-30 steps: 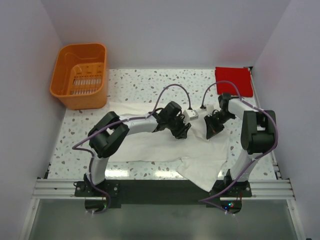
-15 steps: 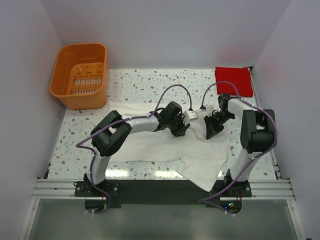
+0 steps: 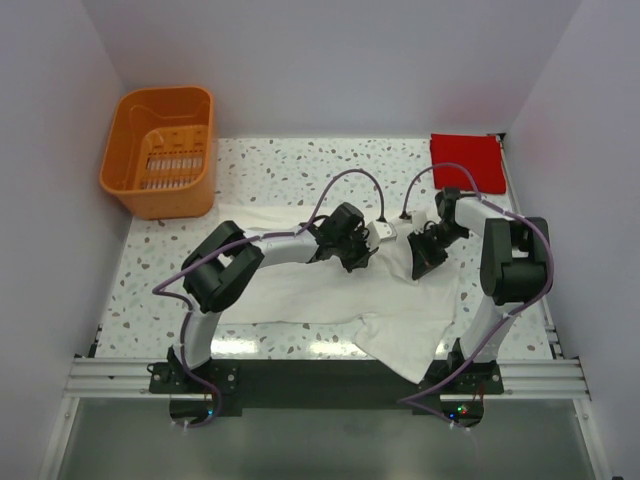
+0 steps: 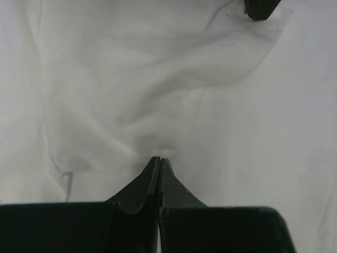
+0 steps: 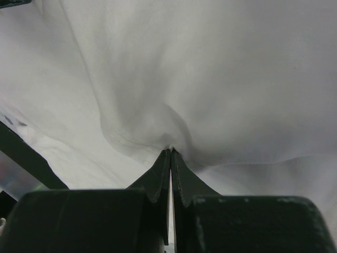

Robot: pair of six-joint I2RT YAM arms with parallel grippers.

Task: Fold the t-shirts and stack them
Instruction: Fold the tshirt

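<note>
The cream-white t-shirt (image 3: 330, 295) lies spread over the middle and front of the table, a flap hanging towards the front edge. My left gripper (image 3: 360, 260) is shut on a pinch of its cloth (image 4: 158, 142) near the shirt's middle top. My right gripper (image 3: 420, 268) is shut on a hemmed fold of the same shirt (image 5: 158, 132) a little to the right. The two grippers sit close together. The red t-shirt (image 3: 466, 160) lies as a small flat square at the back right corner.
An orange slotted basket (image 3: 160, 150) stands at the back left. White walls close the table on three sides. The metal rail with both arm bases (image 3: 320, 375) runs along the near edge.
My left gripper has dipped a little and closed on the cloth. My right gripper has hardly moved.
</note>
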